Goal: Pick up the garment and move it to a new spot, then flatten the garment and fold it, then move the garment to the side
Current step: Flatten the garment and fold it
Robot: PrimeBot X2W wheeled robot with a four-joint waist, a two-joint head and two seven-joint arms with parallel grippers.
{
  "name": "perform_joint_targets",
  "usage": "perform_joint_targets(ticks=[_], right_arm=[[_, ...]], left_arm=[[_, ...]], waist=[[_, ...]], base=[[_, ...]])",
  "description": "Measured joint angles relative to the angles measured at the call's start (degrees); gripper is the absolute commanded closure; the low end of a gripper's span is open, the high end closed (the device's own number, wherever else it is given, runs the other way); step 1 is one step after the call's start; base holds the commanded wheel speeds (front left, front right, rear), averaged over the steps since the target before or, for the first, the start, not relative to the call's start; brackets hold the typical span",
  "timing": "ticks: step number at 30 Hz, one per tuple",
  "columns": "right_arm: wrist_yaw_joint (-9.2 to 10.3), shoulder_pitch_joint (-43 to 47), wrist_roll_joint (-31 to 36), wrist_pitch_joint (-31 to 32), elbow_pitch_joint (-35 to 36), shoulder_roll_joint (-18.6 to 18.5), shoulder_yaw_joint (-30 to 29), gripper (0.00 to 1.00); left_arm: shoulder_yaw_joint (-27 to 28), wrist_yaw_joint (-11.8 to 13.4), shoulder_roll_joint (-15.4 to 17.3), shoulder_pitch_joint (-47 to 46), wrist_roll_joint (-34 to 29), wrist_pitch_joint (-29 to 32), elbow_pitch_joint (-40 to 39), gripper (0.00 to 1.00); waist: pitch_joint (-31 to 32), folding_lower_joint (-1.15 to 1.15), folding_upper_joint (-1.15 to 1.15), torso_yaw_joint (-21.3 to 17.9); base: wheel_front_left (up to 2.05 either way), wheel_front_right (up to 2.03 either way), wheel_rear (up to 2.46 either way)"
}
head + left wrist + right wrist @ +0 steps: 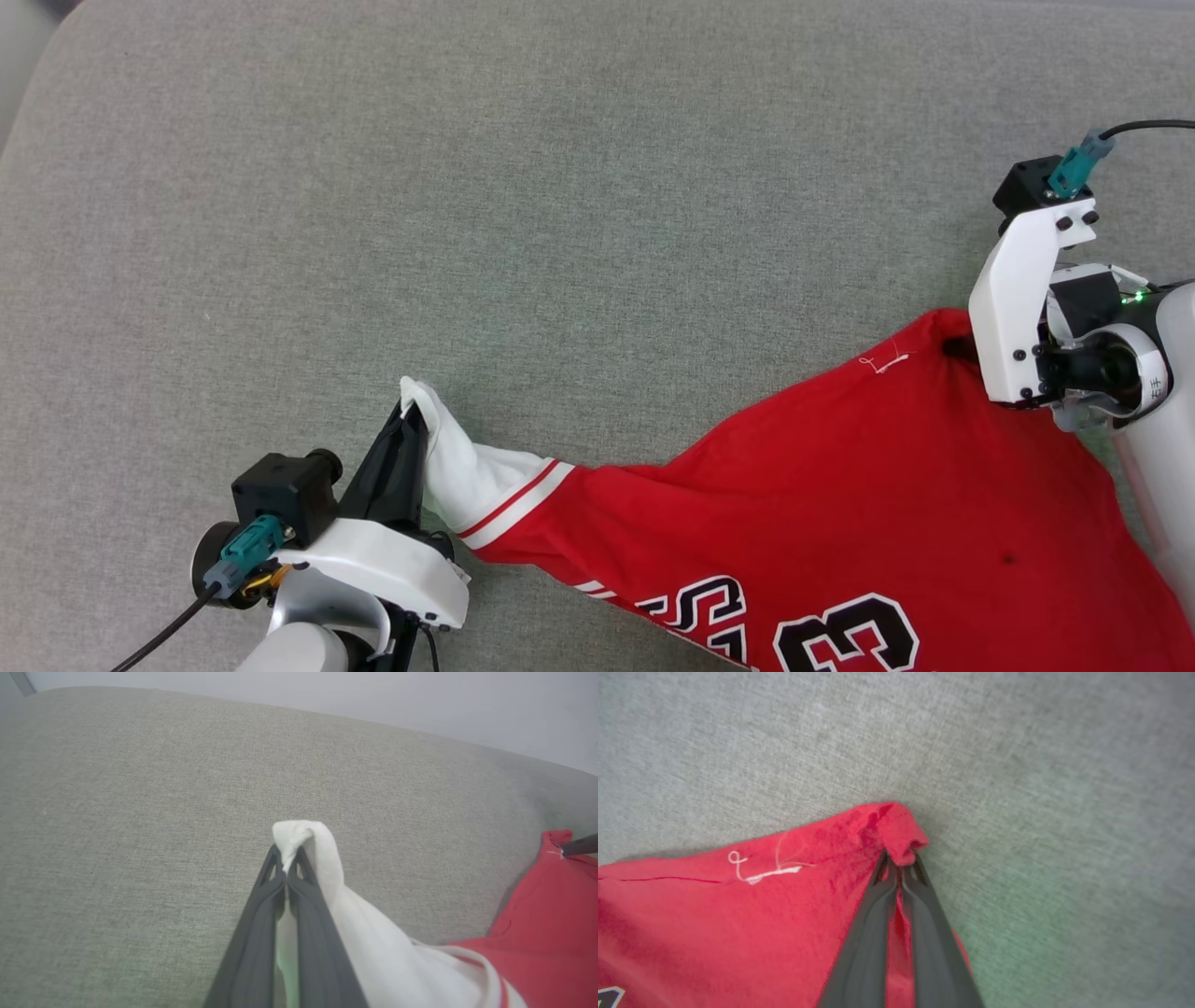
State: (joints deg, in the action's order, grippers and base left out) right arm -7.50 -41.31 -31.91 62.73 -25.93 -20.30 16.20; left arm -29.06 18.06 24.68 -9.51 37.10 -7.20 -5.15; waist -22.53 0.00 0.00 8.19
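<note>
The garment (840,485) is a red jersey with a white sleeve, striped trim and black white-outlined characters, stretched across the lower right of the head view. My left gripper (408,411) is shut on the tip of the white sleeve (317,858), its dark fingers (261,914) pinching the cloth. At the right, my right gripper (900,861) is shut on a bunched red corner (896,830) of the garment (738,914), beside a loose white thread (761,872). In the head view the right gripper's fingers are hidden under its white housing (1013,308).
Everything lies on a wide grey fabric surface (560,187) with a rounded far edge (327,714) and a pale wall behind. A black cable (1148,126) runs from the right wrist, another from the left wrist (159,639).
</note>
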Motion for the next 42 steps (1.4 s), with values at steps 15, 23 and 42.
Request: perform_joint_targets(ticks=[15, 23, 42], right_arm=[[-0.01, 0.27, -2.90, -11.36, 7.24, -6.61, 2.19, 1.00], [-0.01, -2.51, -0.81, -14.75, 8.50, -6.47, -2.07, 1.00], [-0.02, -27.50, 5.38, -21.68, 0.56, -2.09, -7.99, 1.00]], left_arm=[[2.13, -1.41, 3.98, -4.82, -0.04, 1.60, 0.48, 1.00], [5.43, -5.86, 7.15, -21.25, 0.62, 6.11, 5.33, 1.00], [3.48, -14.67, 5.17, -65.48, -5.17, 10.45, 34.95, 1.00]], waist=[[6.26, 0.00, 0.00, -2.50], [10.98, 0.00, 0.00, -4.60], [5.20, 0.01, 0.00, -9.80]], base=[[0.00, 0.00, 0.00], [0.00, 0.00, 0.00], [0.00, 0.00, 0.00]])
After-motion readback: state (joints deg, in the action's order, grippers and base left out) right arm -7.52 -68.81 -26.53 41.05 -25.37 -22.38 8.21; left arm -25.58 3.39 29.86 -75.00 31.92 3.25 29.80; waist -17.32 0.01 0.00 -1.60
